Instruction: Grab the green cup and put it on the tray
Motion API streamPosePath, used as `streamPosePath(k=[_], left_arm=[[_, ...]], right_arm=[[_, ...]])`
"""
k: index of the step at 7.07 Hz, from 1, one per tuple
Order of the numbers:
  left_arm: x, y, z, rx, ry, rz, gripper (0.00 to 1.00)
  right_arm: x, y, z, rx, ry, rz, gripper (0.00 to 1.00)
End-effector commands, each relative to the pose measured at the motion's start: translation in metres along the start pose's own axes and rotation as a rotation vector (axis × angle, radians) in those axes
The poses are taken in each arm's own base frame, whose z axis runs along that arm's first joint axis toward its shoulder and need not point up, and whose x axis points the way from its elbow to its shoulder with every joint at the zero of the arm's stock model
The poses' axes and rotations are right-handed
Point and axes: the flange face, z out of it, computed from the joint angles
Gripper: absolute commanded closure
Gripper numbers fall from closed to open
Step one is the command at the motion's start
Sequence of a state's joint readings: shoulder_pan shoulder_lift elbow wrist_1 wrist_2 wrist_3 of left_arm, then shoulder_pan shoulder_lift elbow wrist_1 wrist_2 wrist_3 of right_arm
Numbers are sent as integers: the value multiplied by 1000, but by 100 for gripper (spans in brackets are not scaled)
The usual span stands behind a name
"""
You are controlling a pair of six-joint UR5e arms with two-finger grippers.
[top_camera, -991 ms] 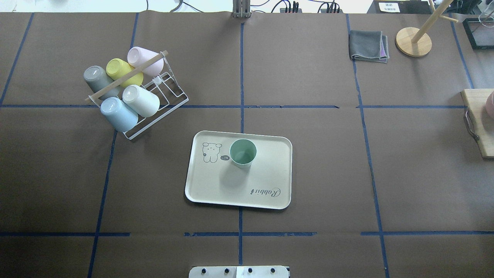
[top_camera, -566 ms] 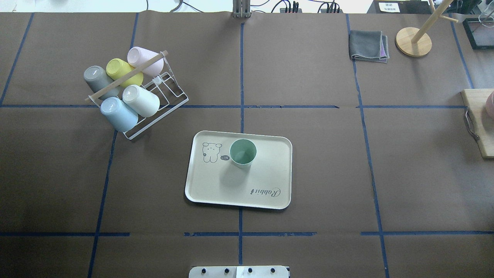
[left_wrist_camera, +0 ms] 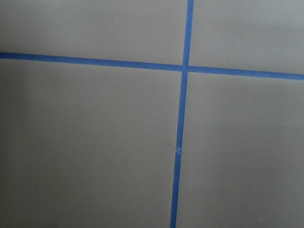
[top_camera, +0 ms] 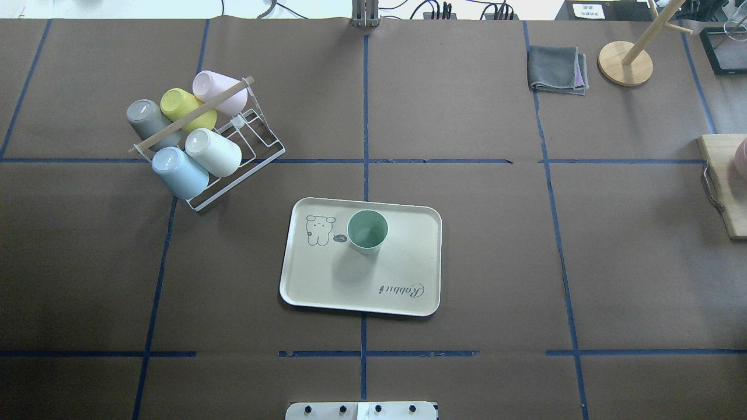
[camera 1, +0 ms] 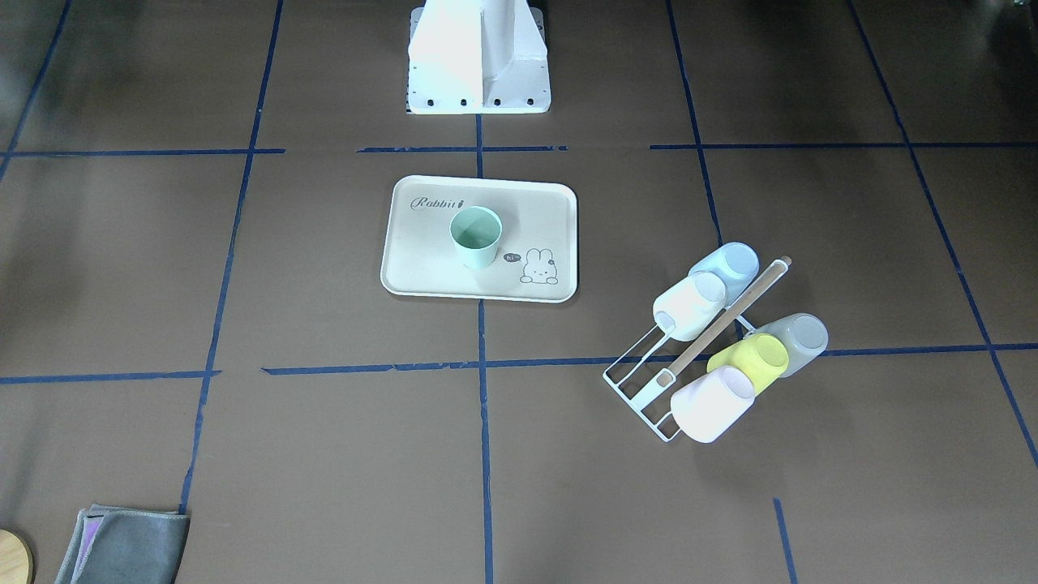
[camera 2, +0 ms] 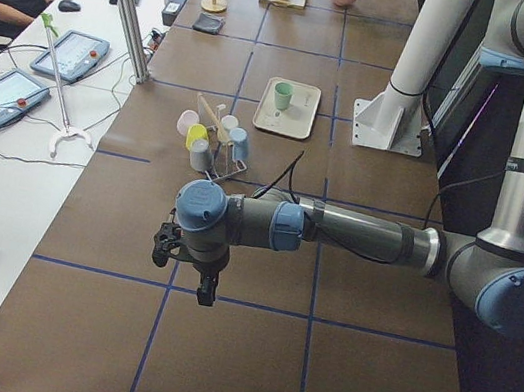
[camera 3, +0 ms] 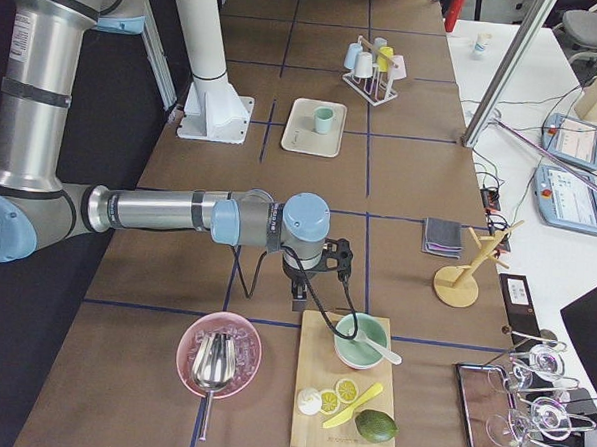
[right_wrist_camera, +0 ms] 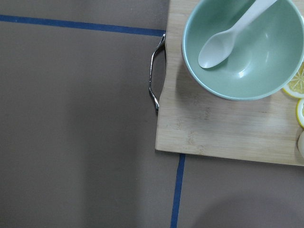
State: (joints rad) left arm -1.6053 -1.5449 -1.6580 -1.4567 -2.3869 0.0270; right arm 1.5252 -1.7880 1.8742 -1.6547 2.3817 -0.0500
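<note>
Two pincers, left pincer (camera 2: 207,293) and right pincer (camera 3: 298,302), well apart from green cup (top_camera: 367,231), which stands upright on tray (top_camera: 402,262); both are spread wide.

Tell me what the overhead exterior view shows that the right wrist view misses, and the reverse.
Only the overhead view: the green cup upright on the tray, and the wire rack of cups. Only the wrist view: a green bowl holding a white spoon, and lemon slices. Both: the wooden board with its metal handle, on the brown table.
</note>
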Motion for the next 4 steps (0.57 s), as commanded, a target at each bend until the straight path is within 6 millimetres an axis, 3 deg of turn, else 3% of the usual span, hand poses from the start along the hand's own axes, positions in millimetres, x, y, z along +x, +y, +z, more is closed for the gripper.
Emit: streamPosePath(k=[1, 4], left_arm=[[4, -3, -1, 19, 2, 28, 0], [37, -8, 25, -42, -8, 93, 0]], right_arm=[[3, 4, 2, -17, -1, 21, 0], [1, -1, 0, -12, 11, 13, 0]])
